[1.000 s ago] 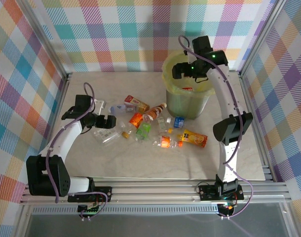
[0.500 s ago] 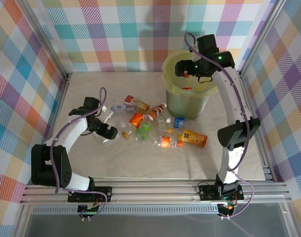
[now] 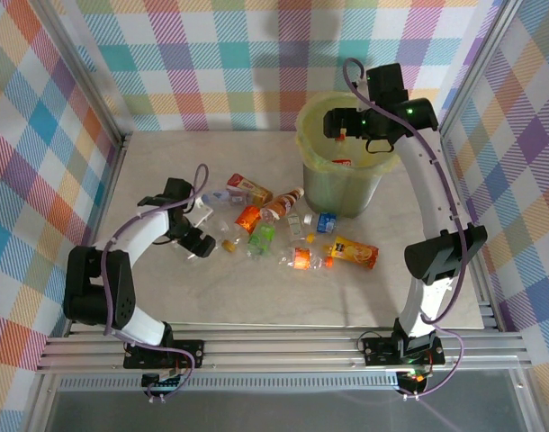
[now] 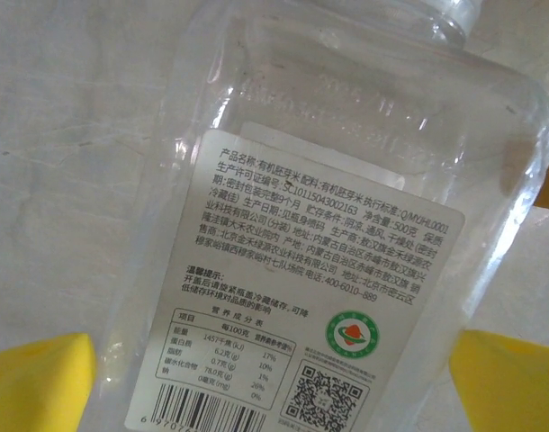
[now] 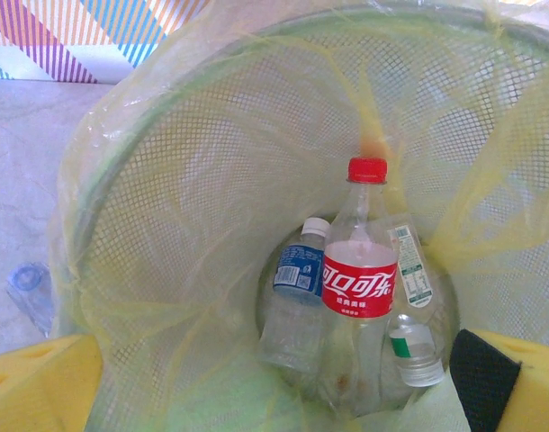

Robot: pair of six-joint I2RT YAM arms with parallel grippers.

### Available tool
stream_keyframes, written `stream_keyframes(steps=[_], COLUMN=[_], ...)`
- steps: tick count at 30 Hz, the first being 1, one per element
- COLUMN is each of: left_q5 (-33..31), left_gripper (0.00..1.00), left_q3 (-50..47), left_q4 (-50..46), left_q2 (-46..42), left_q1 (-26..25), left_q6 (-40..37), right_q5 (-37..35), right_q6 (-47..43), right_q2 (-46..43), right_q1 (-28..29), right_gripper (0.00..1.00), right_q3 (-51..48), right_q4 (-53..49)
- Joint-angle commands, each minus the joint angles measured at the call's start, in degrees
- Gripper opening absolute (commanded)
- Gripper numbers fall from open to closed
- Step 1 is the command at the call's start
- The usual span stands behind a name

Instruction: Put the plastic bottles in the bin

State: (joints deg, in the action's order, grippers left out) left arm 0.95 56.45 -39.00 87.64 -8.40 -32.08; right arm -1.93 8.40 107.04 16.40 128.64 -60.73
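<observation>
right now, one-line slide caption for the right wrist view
Right jaws open above the bin; a red-labelled bottle, a blue-labelled bottle and a white-capped bottle lie inside.

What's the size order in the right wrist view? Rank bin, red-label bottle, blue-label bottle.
1. bin, by far
2. red-label bottle
3. blue-label bottle, clearly shorter
</observation>
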Motion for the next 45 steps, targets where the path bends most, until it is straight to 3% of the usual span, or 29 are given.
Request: stream_keyframes(steps=[1, 23, 45], left_q5=[-1.84, -10.53, -9.24], left_gripper=[1.00, 1.00, 1.00], left_q3=[0.18, 2.25, 2.66], left_q4=[0.33, 2.14, 3.23], left_q2=[2.59, 0.26, 8.60], left_q1=[-0.34, -0.49, 0.03], left_q6=[-1.49, -6.13, -8.27], right_q5=[-0.40, 1.12, 0.33], right_q6=[0.65, 0.96, 0.12], right_q2=[-1.88, -2.93, -5.08], right_q1=[-0.32, -0.32, -0.28], right_gripper=[1.00, 1.00, 1.00], right_q3=[-0.97, -4.27, -8.13], right_q4=[1.80, 4.39, 4.95])
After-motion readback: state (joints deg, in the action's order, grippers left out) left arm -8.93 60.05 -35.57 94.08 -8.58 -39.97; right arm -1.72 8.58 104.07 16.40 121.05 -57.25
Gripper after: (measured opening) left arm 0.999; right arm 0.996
